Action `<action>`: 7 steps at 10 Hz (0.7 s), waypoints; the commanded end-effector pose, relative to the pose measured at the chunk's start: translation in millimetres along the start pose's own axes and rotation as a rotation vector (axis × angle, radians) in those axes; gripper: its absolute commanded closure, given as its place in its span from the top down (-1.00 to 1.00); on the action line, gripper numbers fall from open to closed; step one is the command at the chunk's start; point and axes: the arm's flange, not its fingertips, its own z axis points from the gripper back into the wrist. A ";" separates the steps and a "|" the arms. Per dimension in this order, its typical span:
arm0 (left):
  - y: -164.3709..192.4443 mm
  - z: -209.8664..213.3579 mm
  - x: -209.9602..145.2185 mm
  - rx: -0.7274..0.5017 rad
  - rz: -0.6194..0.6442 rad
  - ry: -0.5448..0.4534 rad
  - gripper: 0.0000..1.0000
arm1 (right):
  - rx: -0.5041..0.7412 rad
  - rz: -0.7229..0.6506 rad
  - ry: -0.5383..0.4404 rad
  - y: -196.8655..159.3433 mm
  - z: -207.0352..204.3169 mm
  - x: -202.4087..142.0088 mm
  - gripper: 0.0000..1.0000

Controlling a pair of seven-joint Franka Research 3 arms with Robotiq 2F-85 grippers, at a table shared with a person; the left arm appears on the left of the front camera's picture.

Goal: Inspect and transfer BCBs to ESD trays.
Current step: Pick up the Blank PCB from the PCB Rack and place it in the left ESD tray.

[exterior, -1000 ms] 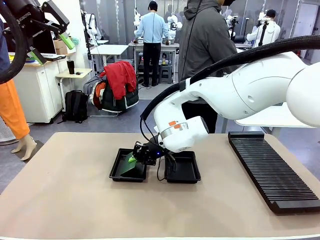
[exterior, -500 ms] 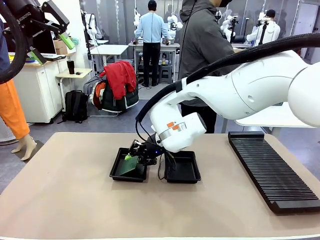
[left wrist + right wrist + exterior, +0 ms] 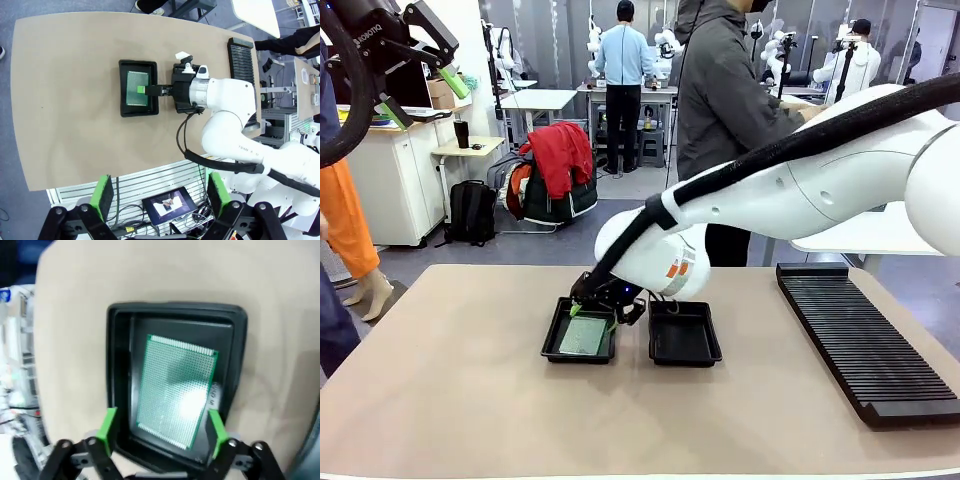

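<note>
Front view, centre: the BCB [image 3: 584,335], tilted a second ago, now lies flat in the left ESD tray [image 3: 549,337], with the right jaws released above it. Left wrist view, bottom: left jaws spread, empty. Right wrist view: placement looks done.

free: table [image 3: 440,390] left side and front edge | in my way: my right arm [image 3: 800,190] over left tray [image 3: 551,332], right tray [image 3: 685,360] beside it, rack [image 3: 860,340] along right edge

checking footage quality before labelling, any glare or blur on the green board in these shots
Right wrist view: soft overall, with a white glare patch on the BCB lying in its ESD tray. Left wrist view: sharp, but the wide lens bows the table edges. Front view: sharp throughout.
</note>
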 end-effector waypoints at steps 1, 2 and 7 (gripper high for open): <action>0.9 -0.7 -0.8 -0.004 0.003 -0.003 1.00 | -0.142 0.023 0.032 50.4 21.3 26.6 1.00; 0.9 -0.7 -0.8 -0.004 0.003 -0.003 1.00 | -0.189 0.036 0.027 59.3 32.0 28.0 1.00; 0.9 -0.7 -0.8 -0.004 0.003 -0.003 1.00 | -0.370 0.082 0.088 87.6 79.4 19.1 1.00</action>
